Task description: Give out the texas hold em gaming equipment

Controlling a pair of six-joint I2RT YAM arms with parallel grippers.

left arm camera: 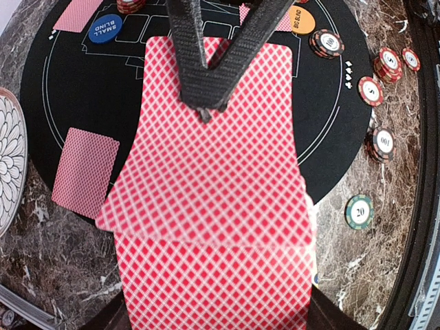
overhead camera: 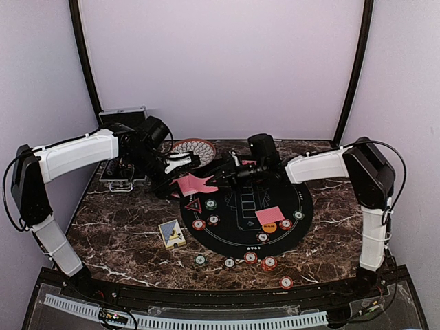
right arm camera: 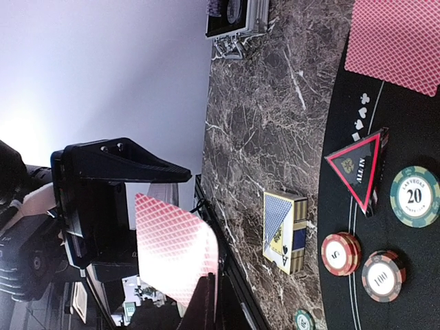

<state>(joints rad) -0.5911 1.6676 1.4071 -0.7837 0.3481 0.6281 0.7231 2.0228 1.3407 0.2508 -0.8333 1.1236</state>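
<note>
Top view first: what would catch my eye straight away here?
Two arms meet mid-table over a fan of red-backed cards: the left gripper holds them, the right gripper pinches them from the other side. Below lies a round black mat, striped poker chips dotted along its near edge.

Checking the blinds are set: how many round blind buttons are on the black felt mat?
2. The blue round small-blind button lies beside a red-backed card; the orange round big-blind button beside a striped chip stack. The held cards may hide more.
</note>
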